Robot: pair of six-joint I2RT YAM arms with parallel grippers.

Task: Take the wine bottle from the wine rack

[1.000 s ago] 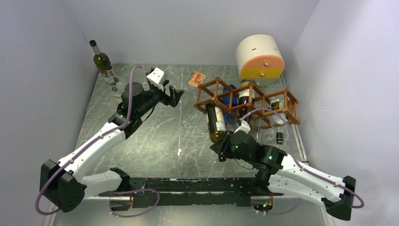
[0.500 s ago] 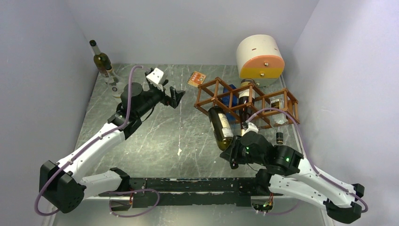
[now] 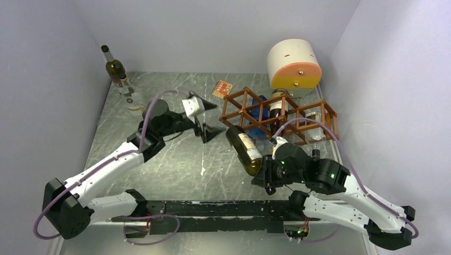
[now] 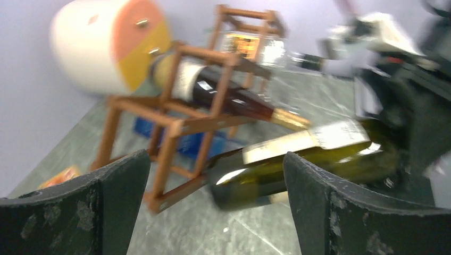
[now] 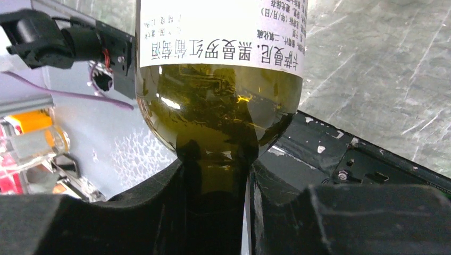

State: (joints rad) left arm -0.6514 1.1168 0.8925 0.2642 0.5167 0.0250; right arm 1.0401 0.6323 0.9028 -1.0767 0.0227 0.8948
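- As viewed from above, find the wine bottle (image 3: 243, 150) outside the wine rack (image 3: 291, 110), slanted in front of the rack's left end, base toward the far left, neck toward the near right.
- Note the right gripper (image 3: 264, 171) clamped on the bottle's neck; confirm in the right wrist view, with both fingers (image 5: 133, 223) pressed against the green glass below the white label.
- Cannot tell contact or gap between the bottle's base and the rack's front left corner.
- Record the left gripper (image 3: 208, 121) spread wide, holding nothing, aimed at rack and bottle from the left, apart from both.
- Note a second, dark bottle (image 3: 275, 109) lying in a middle cell of the rack, and a clear bottle (image 3: 314, 130) in the right-hand cell.
- Log a cream-and-orange cylinder (image 3: 294, 65) behind the rack and a blue object (image 3: 259, 116) under its left half.
- Log an upright green bottle (image 3: 114, 68) at the far left corner of the table (image 3: 175, 159).
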